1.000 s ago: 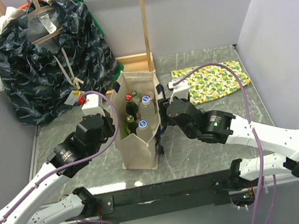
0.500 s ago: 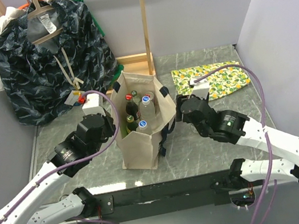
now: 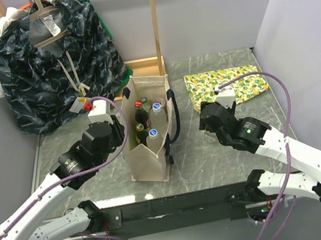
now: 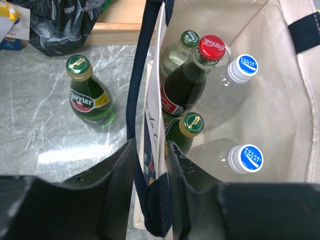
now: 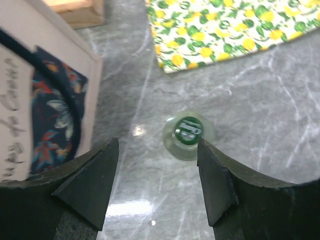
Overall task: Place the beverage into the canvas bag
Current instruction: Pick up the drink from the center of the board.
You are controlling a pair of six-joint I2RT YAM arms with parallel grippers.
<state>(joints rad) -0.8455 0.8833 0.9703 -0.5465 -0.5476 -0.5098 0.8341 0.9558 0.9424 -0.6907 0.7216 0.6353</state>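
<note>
Two Pocari Sweat bottles (image 4: 245, 158) and a Coca-Cola (image 4: 182, 90) stand in the canvas bag (image 4: 280, 100); left claw (image 4: 148, 150) and right claw (image 5: 157, 145) gape.

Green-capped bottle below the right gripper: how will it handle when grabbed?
The green-capped bottle stands upright on the glossy table, so an off-centre push may tip or slide it. It looks like glass: likely stiff, slick and heavy for its size.

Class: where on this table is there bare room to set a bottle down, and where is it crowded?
Bare: the table between the canvas bag and the black base rail, and between bag and right gripper. Crowded: inside the bag, six bottles; a green-capped bottle stands under the right gripper.
</note>
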